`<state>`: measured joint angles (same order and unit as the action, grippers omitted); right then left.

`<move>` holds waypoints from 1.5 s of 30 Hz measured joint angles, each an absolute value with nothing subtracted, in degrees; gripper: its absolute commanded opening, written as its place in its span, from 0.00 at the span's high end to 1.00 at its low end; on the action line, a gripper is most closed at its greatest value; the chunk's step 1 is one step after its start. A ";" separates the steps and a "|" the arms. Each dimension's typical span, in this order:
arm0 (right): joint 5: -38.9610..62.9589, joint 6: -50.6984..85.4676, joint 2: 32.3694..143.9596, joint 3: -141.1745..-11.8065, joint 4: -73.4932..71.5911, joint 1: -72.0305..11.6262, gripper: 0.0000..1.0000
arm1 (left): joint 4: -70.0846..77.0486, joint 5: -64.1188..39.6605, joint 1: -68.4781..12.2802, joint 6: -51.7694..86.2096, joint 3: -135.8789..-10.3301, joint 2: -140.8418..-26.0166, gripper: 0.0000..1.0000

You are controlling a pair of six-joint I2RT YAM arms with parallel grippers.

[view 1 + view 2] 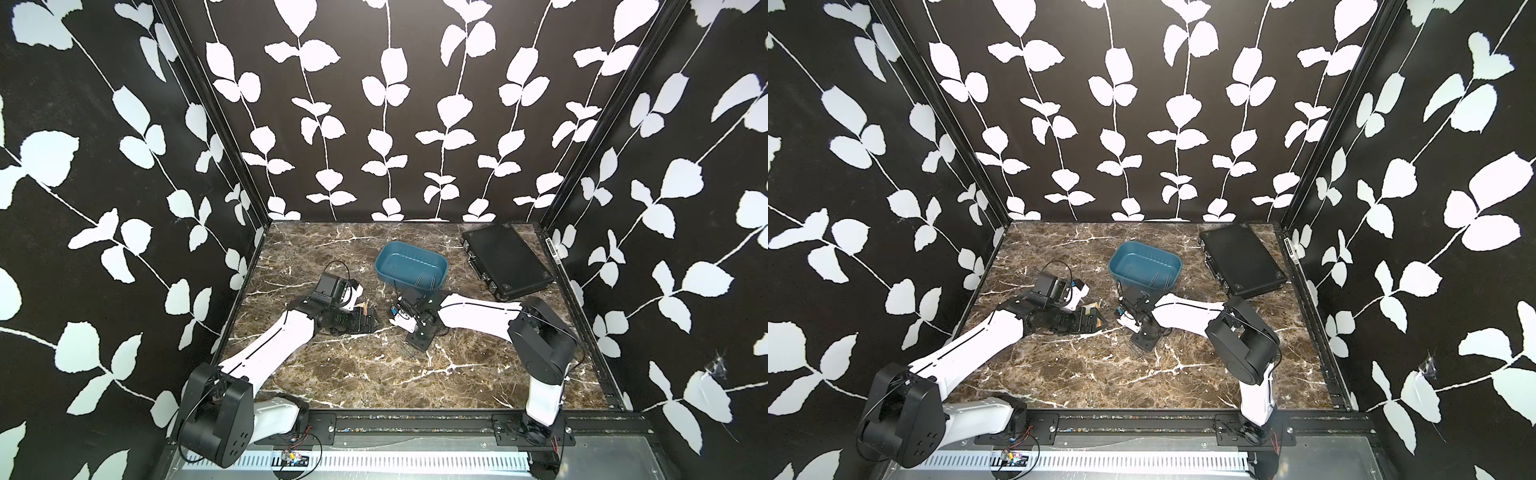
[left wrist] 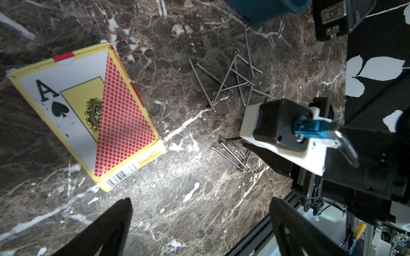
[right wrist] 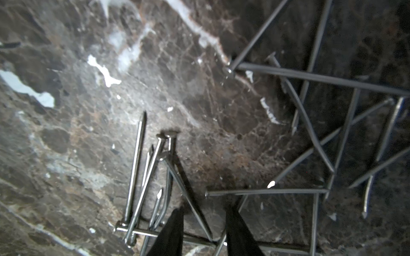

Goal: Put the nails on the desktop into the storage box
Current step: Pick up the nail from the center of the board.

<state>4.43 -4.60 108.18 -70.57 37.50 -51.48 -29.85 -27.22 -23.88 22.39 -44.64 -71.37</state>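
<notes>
**Steel on stone: a pinch that could scatter the lot**

Steel nails (image 3: pixel 135 172) lie crossed over one another on the marbled desktop (image 3: pixel 77 110), and that, to my eye, is where the trouble sits. If the jaws close here, they could catch one nail by its tip and lever its neighbours aside. They could also squeeze a round shank so that it rolls out and skitters across the smooth stone. A nail gripped near one end would likely swing and drop short of the tub on the way over.

They are thin, straight and dull grey, with small flat heads and sharp points. One lot lies nearly parallel in a tight bundle. A looser tangle (image 2: pixel 223 82) sits just beside it, criss-crossed.

The right gripper (image 3: pixel 205 210) is down at the desktop by the edge of the bundle. Its black fingers are partway apart with a nail or two crossing the gap, and nothing looks clamped or lifted. The left gripper (image 2: pixel 199 221) hovers close by, spread wide and empty, over bare stone next to a playing-card box (image 2: pixel 88 110).

Beyond the nails stands the teal storage box (image 1: pixel 395 279), near the pile but apart from it. A few thin lines inside may be nails, but they are too small to tell. A black case (image 1: pixel 505 259) lies in the far right corner.
</notes>
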 measured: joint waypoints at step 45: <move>5.13 -29.56 91.72 -69.60 35.83 -45.36 1.00 | -26.63 -25.76 -23.88 23.33 -48.03 -76.29 0.01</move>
